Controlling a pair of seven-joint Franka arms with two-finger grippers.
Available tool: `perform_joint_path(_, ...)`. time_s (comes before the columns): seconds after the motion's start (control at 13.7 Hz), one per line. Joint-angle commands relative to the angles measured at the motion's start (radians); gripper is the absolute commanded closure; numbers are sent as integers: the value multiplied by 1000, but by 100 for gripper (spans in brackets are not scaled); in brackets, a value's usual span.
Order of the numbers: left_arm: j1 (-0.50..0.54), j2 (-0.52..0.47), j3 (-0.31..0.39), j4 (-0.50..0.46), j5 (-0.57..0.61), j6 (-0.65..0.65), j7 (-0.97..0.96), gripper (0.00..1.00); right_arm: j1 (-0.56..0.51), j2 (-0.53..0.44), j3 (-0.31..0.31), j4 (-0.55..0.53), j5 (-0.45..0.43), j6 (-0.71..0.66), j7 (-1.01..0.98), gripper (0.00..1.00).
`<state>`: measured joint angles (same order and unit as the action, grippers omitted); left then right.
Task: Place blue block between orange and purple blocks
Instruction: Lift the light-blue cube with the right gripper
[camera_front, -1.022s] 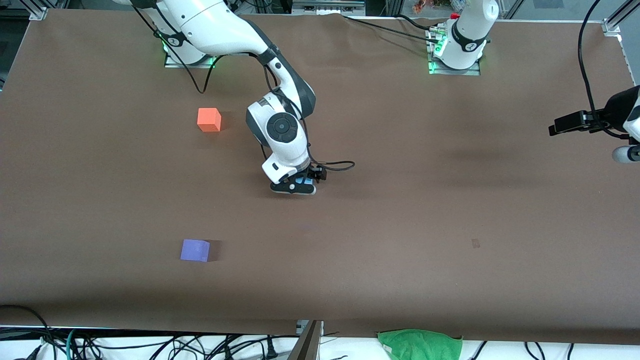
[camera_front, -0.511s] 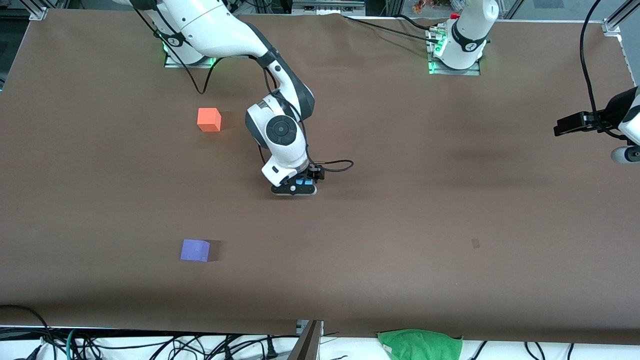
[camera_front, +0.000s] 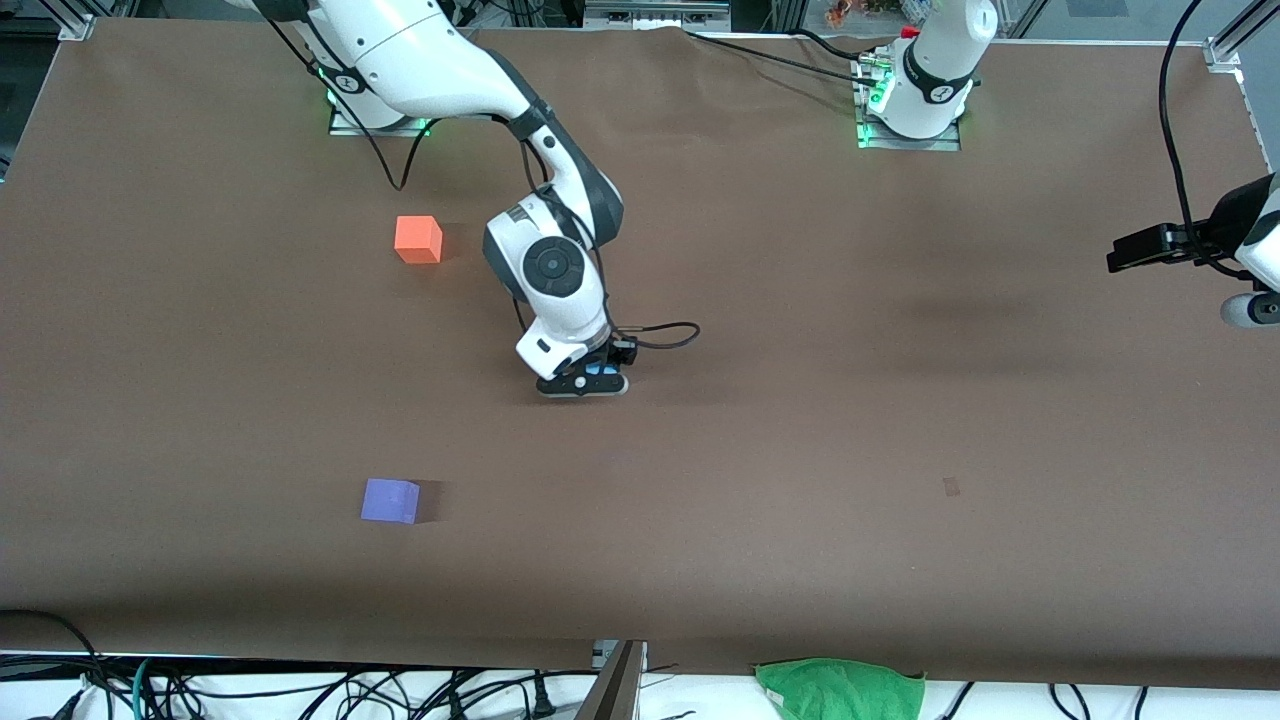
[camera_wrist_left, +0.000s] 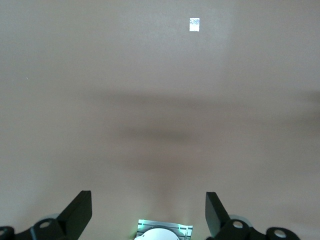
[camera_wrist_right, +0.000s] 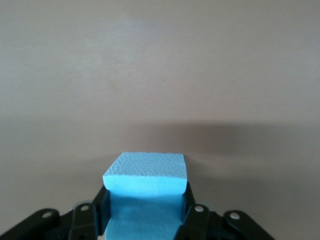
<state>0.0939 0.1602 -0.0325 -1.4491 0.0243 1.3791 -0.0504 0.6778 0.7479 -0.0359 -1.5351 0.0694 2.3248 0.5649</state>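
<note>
The blue block (camera_wrist_right: 145, 192), a light sky-blue cube with a pebbled, foam-like surface, is sitting clamped between the fingers of the right gripper (camera_front: 585, 380), over the brown table toward its middle; in the front view only a sliver of blue is showing. The orange block (camera_front: 418, 240), a bright matte cube, is resting flat on the table near the right arm's base, beside the arm's wrist. The purple block (camera_front: 390, 500), a violet cube of like size, is lying nearer to the front camera than the orange block, well apart from it.
</note>
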Motion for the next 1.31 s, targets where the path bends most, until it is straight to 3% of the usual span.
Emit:
perform_joint_path(0.0,0,15,0,26,2,-9,24,0,-99,-73,8,3,9,-131,-147,67)
perform_joint_path(0.29,0,19,0,33,0,-8,24,0,-201,-226,-1,-190,12,-145,-305,67)
perform_joint_path(0.44,-2,24,0,41,0,-8,23,0,-237,-333,-5,-377,12,-52,-368,67)
perform_joint_path(0.66,0,25,0,44,-4,-8,24,0,-245,-433,-70,-610,12,132,-439,67)
perform_joint_path(0.88,0,30,0,46,-7,-8,24,0,-245,-438,-134,-637,15,145,-505,67)
perform_joint_path(1.24,0,32,0,46,-7,-8,23,0,-254,-398,-139,-640,49,175,-508,65)
